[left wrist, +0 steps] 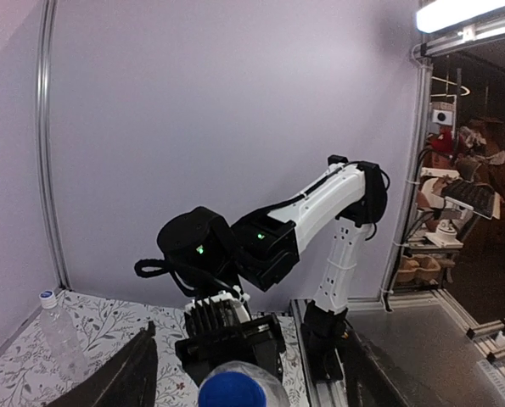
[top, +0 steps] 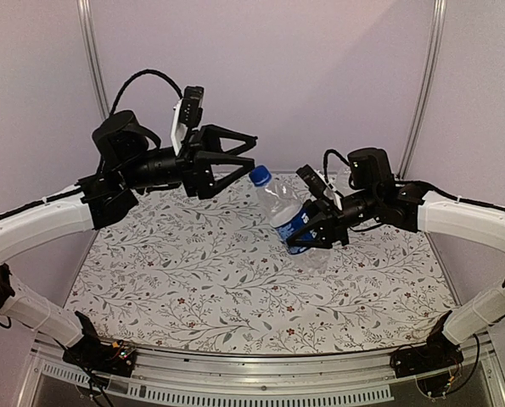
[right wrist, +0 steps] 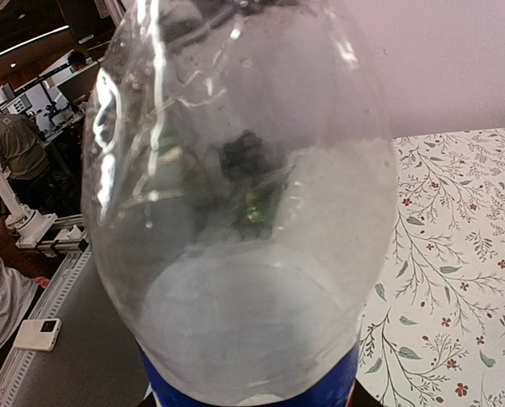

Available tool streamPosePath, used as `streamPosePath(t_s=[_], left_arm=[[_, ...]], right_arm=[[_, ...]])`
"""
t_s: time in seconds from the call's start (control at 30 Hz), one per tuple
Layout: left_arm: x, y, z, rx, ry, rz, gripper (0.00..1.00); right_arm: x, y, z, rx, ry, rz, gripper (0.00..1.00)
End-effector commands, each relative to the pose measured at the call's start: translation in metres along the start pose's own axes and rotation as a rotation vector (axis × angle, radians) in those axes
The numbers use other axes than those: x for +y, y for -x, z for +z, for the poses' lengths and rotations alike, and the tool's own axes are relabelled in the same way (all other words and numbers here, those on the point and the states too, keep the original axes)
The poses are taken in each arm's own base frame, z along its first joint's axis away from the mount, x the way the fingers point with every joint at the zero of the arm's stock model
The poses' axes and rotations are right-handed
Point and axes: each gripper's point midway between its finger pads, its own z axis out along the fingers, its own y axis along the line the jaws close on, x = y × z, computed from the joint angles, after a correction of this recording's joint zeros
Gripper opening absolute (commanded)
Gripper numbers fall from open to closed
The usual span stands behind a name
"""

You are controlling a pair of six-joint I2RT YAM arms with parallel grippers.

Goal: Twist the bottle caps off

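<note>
Right hand (top: 317, 236) pinches bottle (top: 277, 200) (capped); blue cap (top: 260, 175) just beyond spread left hand (top: 253, 151)

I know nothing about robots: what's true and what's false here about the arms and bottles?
1. The right end effector grips the clear plastic bottle with the blue label band. True.
2. The solid blue round cap is off that bottle. False: it sits on the neck.
3. The left end effector is clamped shut. False: its jaws stand open beside the cap.
4. A second clear plastic bottle with a whitish cap stands upright on the flowered tablecloth. True.
</note>
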Motion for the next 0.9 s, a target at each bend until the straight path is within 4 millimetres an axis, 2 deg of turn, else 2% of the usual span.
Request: streamPosePath(t_s=[0.0,0.23,0.47,0.7,0.87], left_arm=[[-0.001,-0.005,0.006,0.008,-0.097,-0.005,0.72],[0.000,-0.012,0.019,0.018,-0.184,-0.043,0.60],[-0.001,-0.022,0.022,0.030,-0.226,-0.081,0.40],[-0.001,-0.027,0.022,0.039,-0.224,-0.099,0.30],[0.001,-0.029,0.019,0.037,-0.195,-0.110,0.20]], right_arm=[[0.012,0.015,-0.001,-0.029,0.069,-0.033,0.39],[0.012,0.011,0.001,-0.027,0.086,-0.017,0.38],[0.012,0.008,0.001,-0.023,0.081,-0.014,0.38],[0.008,0.007,0.002,-0.021,0.067,-0.013,0.38],[-0.009,0.006,0.001,-0.010,-0.044,-0.006,0.38]])
